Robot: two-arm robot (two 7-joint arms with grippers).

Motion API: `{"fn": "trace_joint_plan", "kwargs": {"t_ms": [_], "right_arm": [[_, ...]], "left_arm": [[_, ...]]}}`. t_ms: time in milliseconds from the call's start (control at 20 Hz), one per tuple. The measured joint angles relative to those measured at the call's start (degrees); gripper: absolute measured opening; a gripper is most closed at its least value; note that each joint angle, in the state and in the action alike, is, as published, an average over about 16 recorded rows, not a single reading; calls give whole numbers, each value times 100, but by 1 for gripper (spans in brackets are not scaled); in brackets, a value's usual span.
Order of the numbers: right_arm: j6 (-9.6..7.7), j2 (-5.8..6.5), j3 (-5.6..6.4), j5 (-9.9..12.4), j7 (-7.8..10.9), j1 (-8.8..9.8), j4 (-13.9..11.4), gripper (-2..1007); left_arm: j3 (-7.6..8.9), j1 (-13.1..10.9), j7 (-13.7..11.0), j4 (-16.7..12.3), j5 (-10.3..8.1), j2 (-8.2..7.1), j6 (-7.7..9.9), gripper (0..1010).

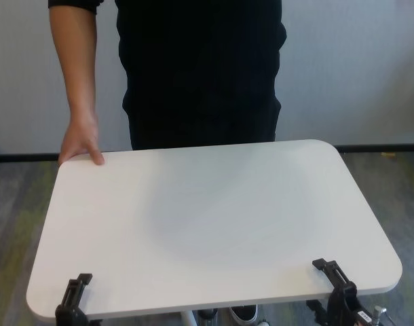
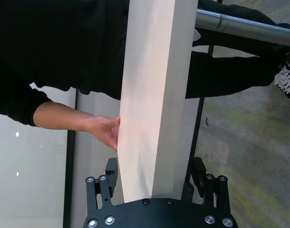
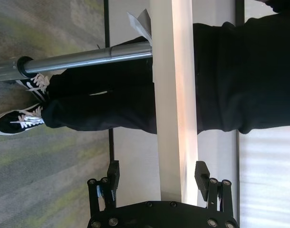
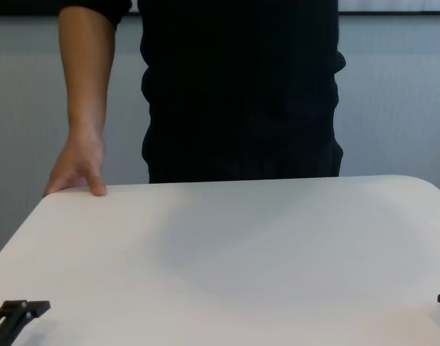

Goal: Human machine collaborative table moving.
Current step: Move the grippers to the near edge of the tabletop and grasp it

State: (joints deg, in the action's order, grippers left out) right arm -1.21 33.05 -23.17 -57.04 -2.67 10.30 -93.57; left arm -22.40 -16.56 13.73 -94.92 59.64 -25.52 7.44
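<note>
Left gripper: we have it at the near left corner of the table, one black finger hooked over the top and the other under the board. In the left wrist view its fingers stand on either side of the white edge, wide open with a gap, so we read it as not clamped on the table.

Person's hand: we see it at the far left corner, thumb on the tabletop and the palm over the edge. The bare forearm rises straight up from it.

Table: the white top with rounded corners fills the middle of the head view, its far edge right in front of the person and its near edge between our fingers at both corners. The top is bare. A grey metal pole runs from its underside.

Person: stands at the far side in black shirt and black trousers, centred behind the table. Dark sneakers with white laces show on the grey-green carpet.

Right gripper: we have it at the near right corner, one finger on top and one below. In the right wrist view the fingers straddle the edge with a gap on each side, so we cannot tell whether they press on it.
</note>
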Motion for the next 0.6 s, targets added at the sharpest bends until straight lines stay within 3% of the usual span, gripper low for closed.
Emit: {"fn": "trace_joint_plan", "kwargs": {"t_ms": [600], "right_arm": [[-1,52,-80,-34,-104,-5,-53,1001]], "left_arm": [[0,0,0,0,0,0,0,1000]]}}
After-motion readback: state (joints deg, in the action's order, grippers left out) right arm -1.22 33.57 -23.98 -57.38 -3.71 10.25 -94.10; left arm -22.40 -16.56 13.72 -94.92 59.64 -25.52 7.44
